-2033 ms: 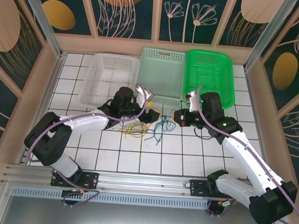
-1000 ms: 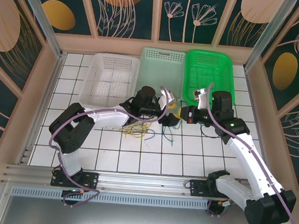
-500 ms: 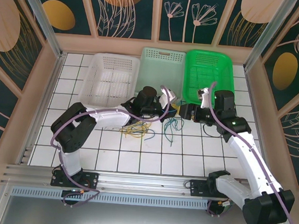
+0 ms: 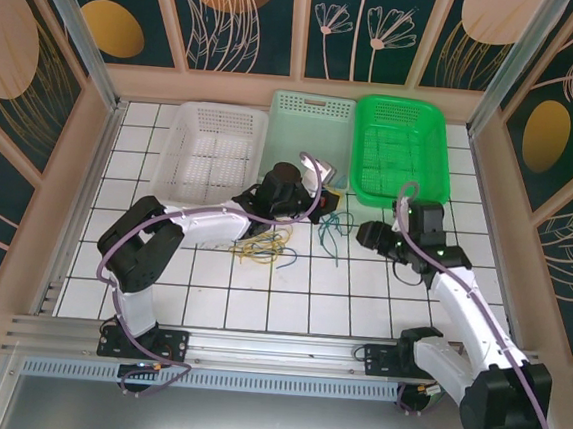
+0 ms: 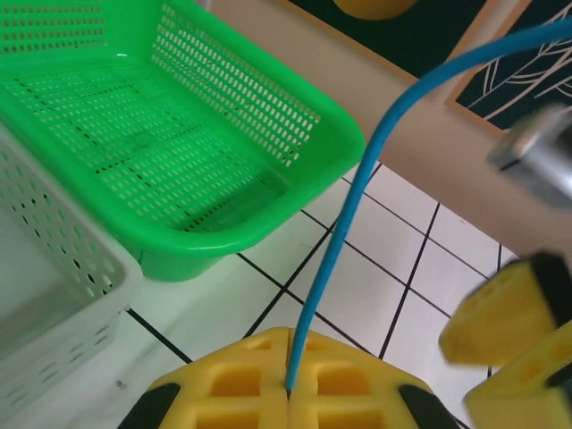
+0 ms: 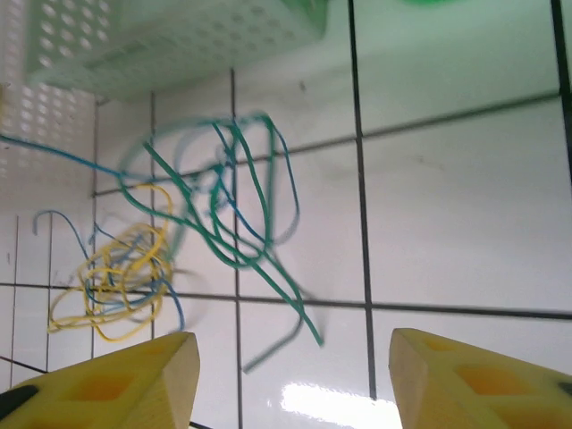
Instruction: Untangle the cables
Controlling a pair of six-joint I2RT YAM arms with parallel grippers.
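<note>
On the white tiled table (image 4: 208, 303), left of centre, the yellow cable (image 4: 262, 245) lies in a loose knot of loops with thin blue strands woven through it, at about 7 o'clock from the left gripper (image 5: 288, 389). That gripper hangs in front of the pale green basket (image 4: 308, 136), its pads pressed fully together on the blue cable (image 5: 332, 259), which climbs out of the pinch toward 1 o'clock in the wrist view. Further right, the green cable (image 6: 237, 206) sprawls in a few open curls on the tiles, with a free end trailing toward 5 o'clock. At 3 o'clock from those curls is the right gripper (image 6: 295, 380) – fingers (image 6: 116, 380) spread roughly halfway, nothing between them. These wires look featherweight and limp – likely to slide on the glossy tile, to drag neighbours along and to tighten if pulled hard. I would take the green one near its free end, or at a loop standing clear of the yellow knot, and draw it away slowly.
</note>
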